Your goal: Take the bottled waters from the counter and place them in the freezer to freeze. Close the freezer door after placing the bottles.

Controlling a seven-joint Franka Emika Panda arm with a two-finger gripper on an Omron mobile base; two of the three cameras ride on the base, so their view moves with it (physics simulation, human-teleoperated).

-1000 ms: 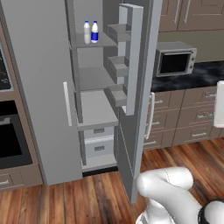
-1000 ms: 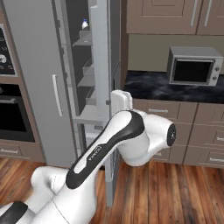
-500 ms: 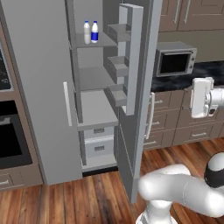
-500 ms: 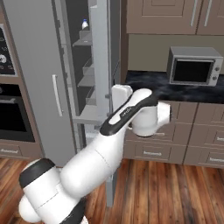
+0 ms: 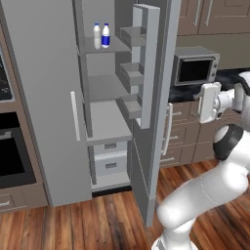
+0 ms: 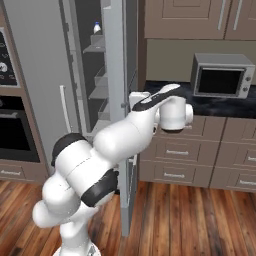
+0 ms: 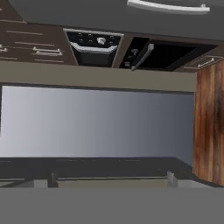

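Left base view: both bottled waters (image 5: 101, 35) stand on the freezer's (image 5: 105, 88) top shelf, and the gripper (image 5: 207, 101), jaws released and empty, hovers beside the open freezer door (image 5: 156, 97), where a glancing, off-centre push could leave it ajar.

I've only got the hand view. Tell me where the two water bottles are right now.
Observer: Both bottled waters stand side by side on the top shelf inside the freezer.
Operator: Now give me the state of the door.
Observer: The freezer door stands wide open, its inner bins facing the shelves.
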